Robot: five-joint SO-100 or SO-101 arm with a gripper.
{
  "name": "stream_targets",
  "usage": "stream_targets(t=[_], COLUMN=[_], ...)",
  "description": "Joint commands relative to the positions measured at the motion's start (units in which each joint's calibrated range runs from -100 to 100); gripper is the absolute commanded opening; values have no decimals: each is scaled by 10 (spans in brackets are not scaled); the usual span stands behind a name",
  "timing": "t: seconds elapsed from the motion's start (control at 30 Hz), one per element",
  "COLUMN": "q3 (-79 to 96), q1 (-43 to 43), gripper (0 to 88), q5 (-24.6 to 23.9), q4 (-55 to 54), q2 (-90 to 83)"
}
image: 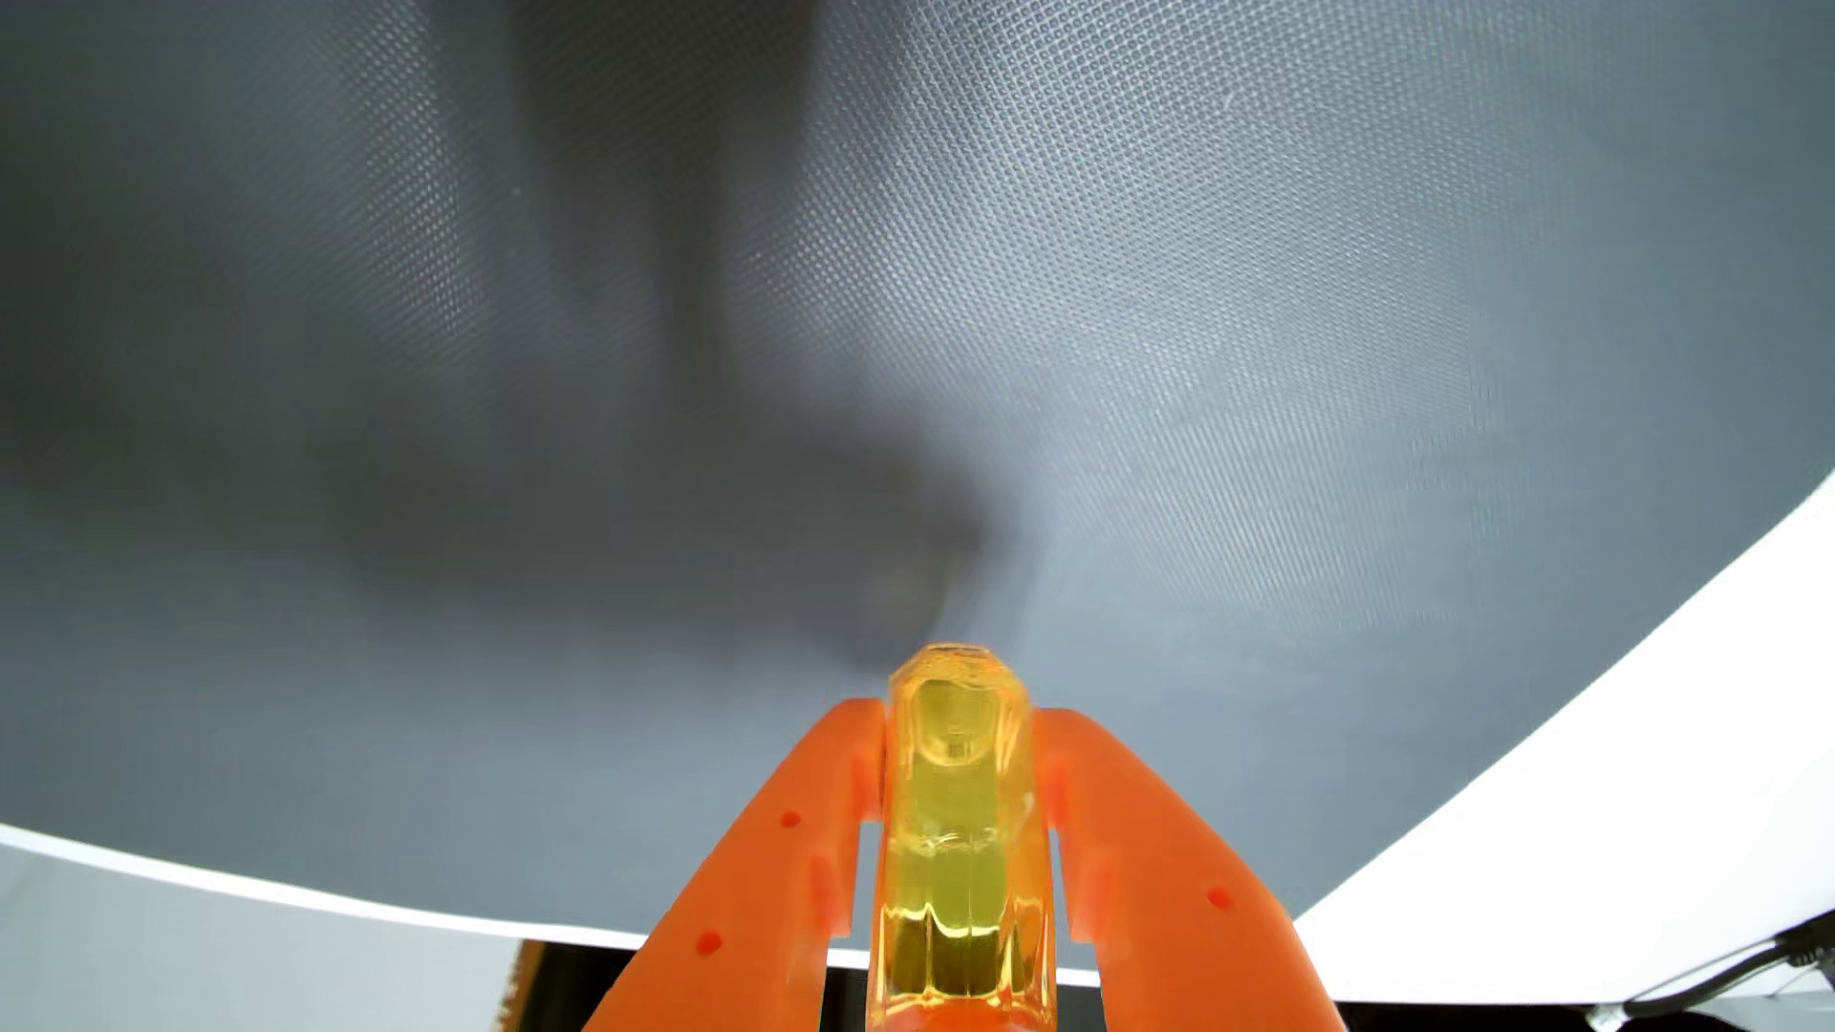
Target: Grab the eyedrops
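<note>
wrist view: orange two-finger tool comes in from the bottom centre of the frame, fingers pressed against both flanks of the eyedrops bottle.
tool state: clamped on the bottle, no gap visible on either side.
eyedrops: clear yellow-amber bottle, bottom centre, held lengthwise between the fingers, one end poking just past the tips. Cannot tell which end is the cap.
surface: grey textured mat covers most of the frame; white desk at lower right and lower left. Soft dark shadow in the upper left to centre.
contact with mat: cannot tell; the diffuse shadow reads as lifted, judgement only.
step: grasp looks made, so the task is in its hold/lift stage, near the end.
next move: keep grip pressure steady and raise straight. The bottle is smooth and narrow, so slipping or twisting between the fingers is the risk.
</note>
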Motion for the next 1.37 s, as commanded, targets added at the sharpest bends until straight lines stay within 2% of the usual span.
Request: stream_targets(t=[0.0,0.1,0.3,0.43,1.33], q3=[-64,-99,-136,-138,-129], q1=[5,8,27,30,28], gripper=[6,6,6,6,7], q5=[-5,-17,-74,-88,-67], q4=[35,68,111,114,110], q2=[-13,-13,-13,-13,-43])
